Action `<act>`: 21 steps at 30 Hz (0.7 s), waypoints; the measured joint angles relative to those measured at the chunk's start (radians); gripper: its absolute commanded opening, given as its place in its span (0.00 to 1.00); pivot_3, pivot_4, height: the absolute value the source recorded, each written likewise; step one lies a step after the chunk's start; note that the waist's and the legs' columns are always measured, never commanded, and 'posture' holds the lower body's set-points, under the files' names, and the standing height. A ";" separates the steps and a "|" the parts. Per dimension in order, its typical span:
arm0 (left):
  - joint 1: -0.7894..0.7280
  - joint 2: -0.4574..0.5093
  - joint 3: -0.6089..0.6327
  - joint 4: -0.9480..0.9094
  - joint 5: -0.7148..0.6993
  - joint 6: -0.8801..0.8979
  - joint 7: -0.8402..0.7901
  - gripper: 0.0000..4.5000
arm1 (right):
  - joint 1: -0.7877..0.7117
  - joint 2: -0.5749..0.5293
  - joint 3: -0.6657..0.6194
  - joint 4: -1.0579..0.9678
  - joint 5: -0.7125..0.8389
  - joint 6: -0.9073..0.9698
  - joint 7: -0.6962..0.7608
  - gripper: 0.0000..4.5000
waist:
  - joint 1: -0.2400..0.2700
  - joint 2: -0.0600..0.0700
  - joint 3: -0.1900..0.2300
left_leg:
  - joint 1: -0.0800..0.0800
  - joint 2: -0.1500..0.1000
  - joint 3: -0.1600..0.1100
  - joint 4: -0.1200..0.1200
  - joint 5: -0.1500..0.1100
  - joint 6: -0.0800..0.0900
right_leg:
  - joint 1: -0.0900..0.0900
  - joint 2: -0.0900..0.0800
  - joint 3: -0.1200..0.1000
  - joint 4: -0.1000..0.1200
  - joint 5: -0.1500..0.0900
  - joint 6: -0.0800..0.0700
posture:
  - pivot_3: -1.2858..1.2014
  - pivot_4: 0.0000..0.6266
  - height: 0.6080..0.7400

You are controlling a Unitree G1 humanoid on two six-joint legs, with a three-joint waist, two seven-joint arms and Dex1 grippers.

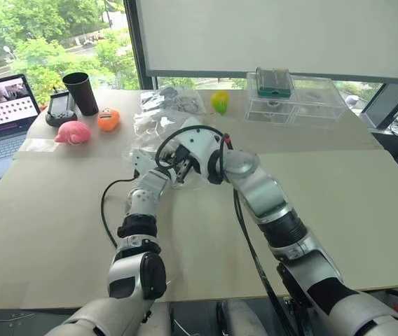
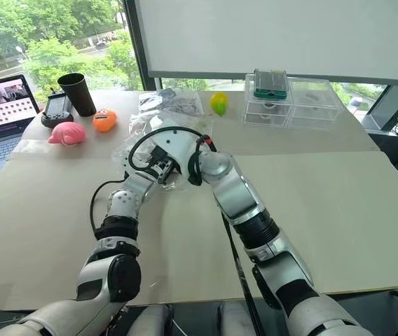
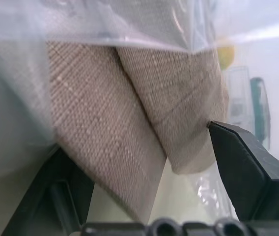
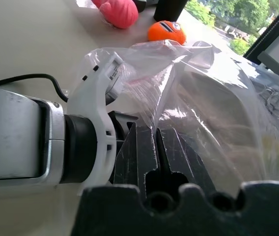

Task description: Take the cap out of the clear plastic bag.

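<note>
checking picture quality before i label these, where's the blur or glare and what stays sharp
Left wrist view: the cap shows a crisp weave, while the clear plastic bag above it and the black fingers are soft. Right wrist view: glossy highlights on the bag wash out what lies inside; the orange toy is fairly clear. Head views: bright daylight through the window, table evenly lit and sharp.

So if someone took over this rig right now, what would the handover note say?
Right gripper: shut, pinching the clear plastic bag and holding it up off the table.
Left gripper: open, reaching into the bag's mouth, its fingers either side of a fold of the cap, not closed on it.
Done: bag held, left gripper at the cap.
Left: close on the cap, pull it out.
</note>
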 measured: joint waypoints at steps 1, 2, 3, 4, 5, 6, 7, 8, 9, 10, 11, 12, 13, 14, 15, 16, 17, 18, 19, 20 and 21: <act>-0.003 0.000 0.001 0.008 0.000 -0.007 -0.003 0.70 | 0.000 0.000 0.000 0.000 0.000 0.001 0.000 0.00 | 0.000 0.000 0.000 | 0.000 0.000 0.000 0.000 0.000 0.000 | 0.000 0.000 0.000 0.000 0.000 0.000 | 0.52 0.24 1.00; -0.004 0.001 0.005 0.018 0.001 -0.010 -0.003 0.65 | 0.000 0.000 0.000 0.000 0.000 0.001 0.000 0.00 | 0.000 0.000 0.000 | 0.000 0.000 0.000 0.000 0.000 0.000 | 0.000 0.000 0.000 0.000 0.000 0.000 | 0.52 0.24 1.00; -0.004 0.001 0.011 0.025 0.000 -0.011 -0.005 0.56 | 0.000 0.000 0.000 0.000 0.000 0.001 0.000 0.00 | 0.000 0.000 0.000 | 0.000 0.000 0.000 0.000 0.000 0.000 | 0.000 0.000 0.000 0.000 0.000 0.000 | 0.52 0.24 1.00; -0.003 0.001 0.014 0.029 0.000 -0.011 -0.007 0.50 | 0.001 0.000 0.000 0.000 0.000 0.001 0.000 0.00 | 0.000 0.000 0.000 | 0.000 0.000 0.000 0.000 0.000 0.000 | 0.000 0.000 0.000 0.000 0.000 0.000 | 0.52 0.24 1.00; -0.001 0.002 0.016 0.032 0.000 -0.011 -0.010 0.43 | 0.001 0.000 0.001 0.000 0.000 0.002 0.000 0.00 | 0.000 0.000 0.000 | 0.000 0.000 0.000 0.000 0.000 0.000 | -0.001 0.000 0.000 0.000 0.000 0.000 | 0.52 0.24 1.00; 0.003 0.001 0.017 0.035 0.000 -0.011 -0.014 0.34 | 0.001 0.001 0.001 0.000 0.000 0.002 0.000 0.00 | -0.001 0.000 0.000 | -0.001 0.000 0.000 0.000 0.000 0.000 | -0.001 0.000 0.000 0.000 0.000 0.000 | 0.52 0.24 1.00; 0.003 0.001 0.019 0.040 0.000 -0.011 -0.015 0.28 | 0.001 0.001 0.002 0.000 0.000 0.002 0.000 0.00 | -0.002 0.000 0.000 | -0.001 0.000 0.000 0.000 0.000 0.000 | -0.001 0.000 0.000 0.000 0.000 0.000 | 0.52 0.24 1.00; 0.003 0.001 0.021 0.041 -0.001 -0.011 -0.019 0.22 | 0.001 0.001 0.002 0.000 0.000 0.002 0.000 0.00 | -0.003 0.000 0.000 | -0.001 0.000 0.000 0.000 0.000 0.000 | -0.001 0.000 0.000 0.000 0.000 0.000 | 0.52 0.24 1.00; 0.003 0.001 0.022 0.041 -0.002 -0.011 -0.021 0.13 | 0.001 0.001 0.002 0.000 0.000 0.002 0.000 0.00 | -0.004 0.000 0.000 | -0.001 0.000 0.000 0.000 0.000 0.000 | -0.001 0.000 0.000 0.000 0.000 0.000 | 0.52 0.24 1.00; 0.001 0.001 0.023 0.040 -0.003 -0.011 -0.023 0.07 | 0.001 0.000 0.002 0.000 0.000 0.002 0.000 0.00 | -0.004 0.000 0.000 | -0.001 0.000 0.000 0.000 0.000 0.000 | -0.001 0.000 0.000 0.000 0.000 0.000 | 0.52 0.24 1.00; -0.003 0.001 0.024 0.039 -0.004 -0.011 -0.024 0.00 | 0.002 0.000 0.002 -0.001 0.000 0.003 -0.001 0.00 | -0.004 0.000 0.000 | 0.000 0.000 0.000 -0.001 0.000 0.000 | -0.001 0.000 0.000 0.000 0.000 0.000 | 0.52 0.24 1.00; -0.008 0.000 0.026 0.040 -0.005 -0.011 -0.025 0.00 | 0.003 0.000 0.002 -0.002 0.000 0.003 -0.001 0.00 | -0.005 0.000 -0.001 | 0.000 0.000 0.000 -0.001 0.000 0.000 | 0.000 0.000 0.000 0.000 0.000 0.000 | 0.52 0.24 1.00; -0.006 0.000 0.028 0.040 -0.005 -0.011 -0.025 0.00 | 0.005 0.000 0.002 -0.005 0.000 0.003 -0.001 0.00 | -0.006 0.000 -0.001 | 0.000 0.000 0.000 -0.001 0.000 0.000 | 0.000 0.000 0.000 0.000 0.000 0.000 | 0.52 0.24 1.00; -0.006 0.000 0.030 0.040 -0.005 -0.011 -0.027 0.00 | 0.007 0.000 0.002 -0.007 0.000 0.004 -0.002 0.00 | -0.006 0.000 -0.001 | 0.000 0.000 0.000 -0.001 0.000 0.000 | 0.000 0.000 0.000 0.000 0.000 0.000 | 0.52 0.24 1.00; -0.006 0.000 0.031 0.040 -0.005 -0.011 -0.029 0.00 | 0.008 0.000 0.002 -0.008 0.000 0.004 -0.002 0.00 | -0.006 0.000 -0.001 | 0.000 0.000 0.000 -0.001 0.000 0.000 | 0.000 0.000 0.000 0.000 0.000 0.001 | 0.52 0.24 1.00; -0.006 -0.001 0.034 0.040 -0.006 -0.011 -0.035 0.00 | 0.008 0.000 0.002 -0.009 0.000 0.005 -0.002 0.00 | -0.006 0.000 -0.001 | 0.000 0.000 0.000 -0.001 0.000 0.000 | 0.000 0.000 0.000 0.000 0.000 0.001 | 0.52 0.24 1.00; -0.005 -0.002 0.037 0.041 -0.010 -0.011 -0.041 0.00 | 0.008 0.000 0.002 -0.010 0.000 0.006 -0.002 0.00 | -0.006 0.000 -0.001 | 0.000 0.000 0.000 -0.001 0.000 0.000 | 0.000 0.000 0.000 0.000 0.000 0.001 | 0.52 0.24 1.00; -0.005 -0.002 0.039 0.041 -0.014 -0.010 -0.044 0.00 | 0.008 0.000 0.003 -0.010 0.000 0.006 -0.003 0.00 | -0.006 0.000 -0.001 | 0.000 0.000 0.000 -0.001 0.000 0.000 | 0.000 0.000 0.000 0.000 0.000 0.001 | 0.52 0.24 1.00; -0.004 -0.003 0.040 0.041 -0.016 -0.010 -0.048 0.00 | 0.008 0.000 0.004 -0.010 -0.001 0.007 -0.004 0.00 | -0.006 0.000 -0.001 | 0.000 0.000 0.000 -0.001 0.000 0.000 | 0.000 0.000 0.000 0.000 0.000 0.001 | 0.52 0.24 1.00; 0.001 -0.006 0.043 0.035 -0.022 -0.008 -0.058 0.00 | 0.008 0.000 0.006 -0.010 0.000 0.007 -0.005 0.00 | -0.006 0.000 -0.001 | 0.000 0.000 0.000 -0.001 0.000 0.000 | 0.000 0.000 0.000 0.000 0.000 0.001 | 0.52 0.24 1.00; 0.007 -0.010 0.048 0.025 -0.029 -0.004 -0.068 0.00 | 0.008 -0.001 0.008 -0.010 0.000 0.007 -0.006 0.00 | -0.007 0.000 -0.001 | 0.000 0.000 0.000 -0.001 0.000 0.000 | -0.001 0.000 0.000 -0.001 0.000 0.001 | 0.52 0.24 1.00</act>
